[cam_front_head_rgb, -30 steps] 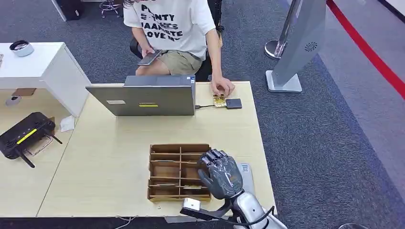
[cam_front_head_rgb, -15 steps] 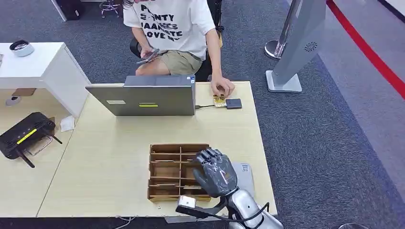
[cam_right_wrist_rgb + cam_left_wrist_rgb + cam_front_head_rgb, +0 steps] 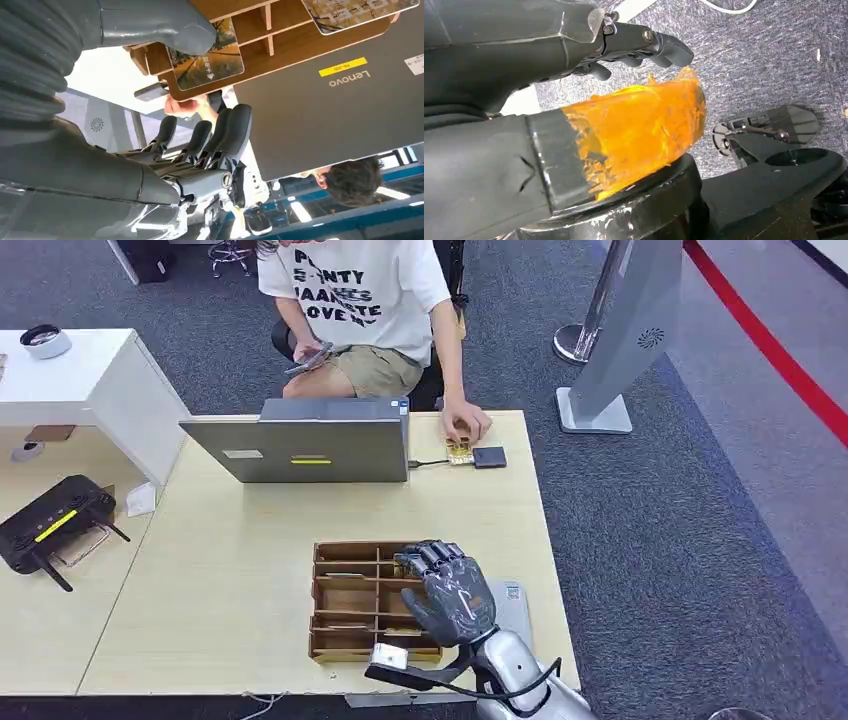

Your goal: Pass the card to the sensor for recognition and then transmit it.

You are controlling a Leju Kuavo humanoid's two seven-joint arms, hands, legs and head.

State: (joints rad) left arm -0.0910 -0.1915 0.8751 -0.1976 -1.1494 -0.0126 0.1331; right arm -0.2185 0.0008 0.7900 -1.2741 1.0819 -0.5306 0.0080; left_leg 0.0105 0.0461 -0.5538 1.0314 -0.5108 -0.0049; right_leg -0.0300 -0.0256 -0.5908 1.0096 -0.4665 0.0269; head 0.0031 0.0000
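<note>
The robot's right hand hovers with nothing in it, fingers loosely apart, over the right side of the brown wooden compartment tray on the pale worktop. A picture-printed card lies in a tray compartment just beyond the thumb; its long axis is hard to judge. Far beyond the tray, the small black sensor sits by the grey laptop. The left hand hangs open, empty.

We note the right hand covering the right-hand compartments of the wooden organizer, the seated person cropped above the shoulders, and the card lettering clear enough to read in the right wrist view.
</note>
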